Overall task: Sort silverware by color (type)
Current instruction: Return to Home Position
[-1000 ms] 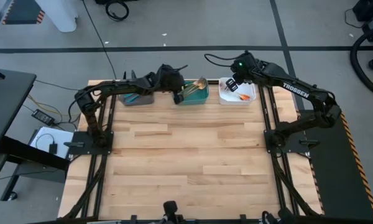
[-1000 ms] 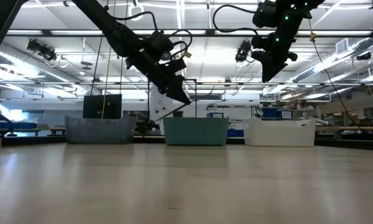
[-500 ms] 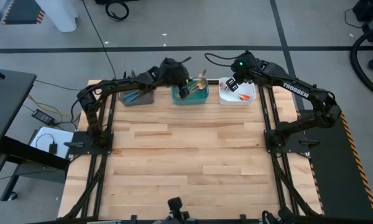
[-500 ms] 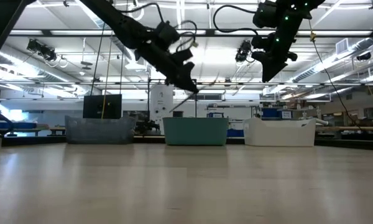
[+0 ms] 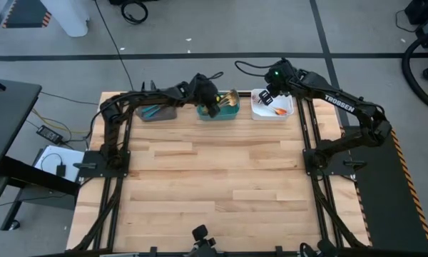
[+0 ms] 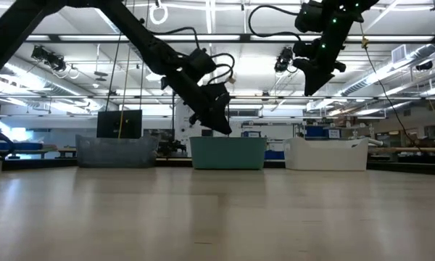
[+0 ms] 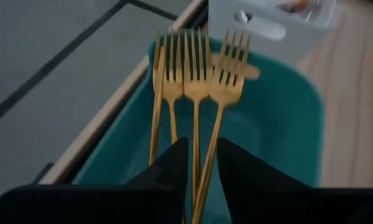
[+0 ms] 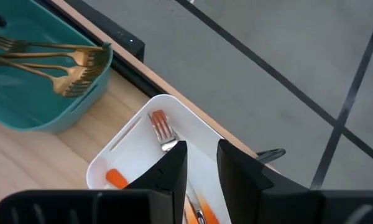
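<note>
- Left pincer (image 7: pixel 202 146) over the teal bin (image 7: pixel 286 124), upper centre of the high view; tips slightly spread, gripping nothing.
- Just beyond its tips, inside that bin: gold forks (image 7: pixel 196 81), slim, gold all over, tines propped on the rim.
- Right pincer (image 8: pixel 202 149) above the white bin (image 8: pixel 137 134), upper right of centre, narrowly spread; orange forks (image 8: pixel 115 178), silver-headed, inside.
</note>
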Available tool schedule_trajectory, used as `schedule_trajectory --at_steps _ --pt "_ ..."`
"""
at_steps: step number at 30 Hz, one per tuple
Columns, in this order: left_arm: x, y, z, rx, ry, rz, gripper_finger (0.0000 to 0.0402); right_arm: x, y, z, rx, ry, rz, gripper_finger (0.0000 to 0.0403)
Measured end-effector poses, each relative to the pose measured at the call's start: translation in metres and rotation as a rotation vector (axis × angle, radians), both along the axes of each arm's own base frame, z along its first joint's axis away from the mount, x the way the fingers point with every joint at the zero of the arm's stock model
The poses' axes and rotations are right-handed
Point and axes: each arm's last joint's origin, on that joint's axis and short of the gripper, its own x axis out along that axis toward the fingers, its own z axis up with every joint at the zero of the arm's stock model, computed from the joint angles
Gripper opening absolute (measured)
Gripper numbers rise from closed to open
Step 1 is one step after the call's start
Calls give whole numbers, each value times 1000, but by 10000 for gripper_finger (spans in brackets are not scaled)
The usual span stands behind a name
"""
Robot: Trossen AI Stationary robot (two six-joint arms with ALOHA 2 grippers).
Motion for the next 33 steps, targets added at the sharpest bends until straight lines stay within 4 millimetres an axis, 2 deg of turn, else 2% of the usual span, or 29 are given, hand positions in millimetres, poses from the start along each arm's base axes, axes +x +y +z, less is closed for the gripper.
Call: schedule_trajectory --at_steps 2,4,8,11,14,21,24,27,30,33 --pt "-1 -1 9 13 -24 2 98 0 0 0 2 -1 1 95" --pt "-3 -2 27 19 -61 12 101 0 0 0 1 -3 1 95" --pt "-19 -6 77 62 -167 33 102 -6 7 10 -2 -70 -7 95" --pt "-40 -13 118 112 -232 43 102 -14 17 23 16 -178 25 95" --pt "-66 -24 150 168 -247 39 103 -27 31 43 -24 -302 46 95" --pt "-137 -48 205 191 -251 110 103 -70 68 86 -228 -515 3 95" --pt "-165 -64 218 219 -290 134 103 -86 81 96 -279 -578 -16 95" --pt "-193 -84 219 247 -338 176 103 -97 91 95 -305 -625 -37 95" --pt "-221 -105 209 269 -377 227 103 -103 96 80 -325 -680 -43 95" --pt "-243 -125 194 292 -461 249 103 -106 100 55 -348 -764 -16 95"
